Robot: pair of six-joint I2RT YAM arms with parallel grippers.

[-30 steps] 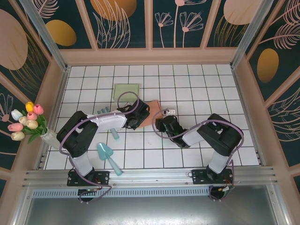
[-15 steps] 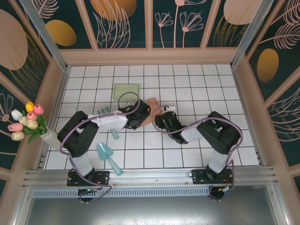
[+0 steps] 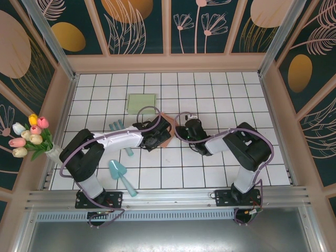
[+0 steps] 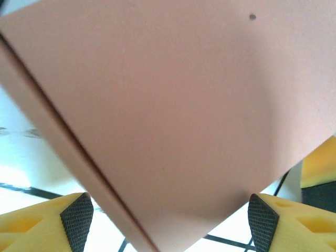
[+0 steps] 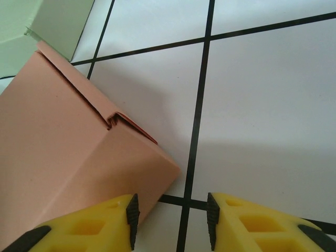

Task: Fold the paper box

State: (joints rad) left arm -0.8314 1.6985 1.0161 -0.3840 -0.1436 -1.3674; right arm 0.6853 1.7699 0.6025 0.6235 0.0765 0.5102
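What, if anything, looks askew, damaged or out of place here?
Only the pink paper box stands out: in the right wrist view one flap edge lifts and buckles at the seam instead of lying flush. The green sheet and teal scoop lie on the tiled table; nothing is spilled.

White-and-black arms point(image 3: 118, 139), lilac cables point(image 3: 143, 108), yellow fingers point(image 5: 252, 223) with black ribbed pads point(image 4: 261, 223).

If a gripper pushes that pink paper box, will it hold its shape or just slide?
Probably floppy: the paper box is thin sheet with creases and a loose flap, so it may buckle there. It looks light, so it could slide on the glossy tiled table. Flat faces make rolling unlikely.
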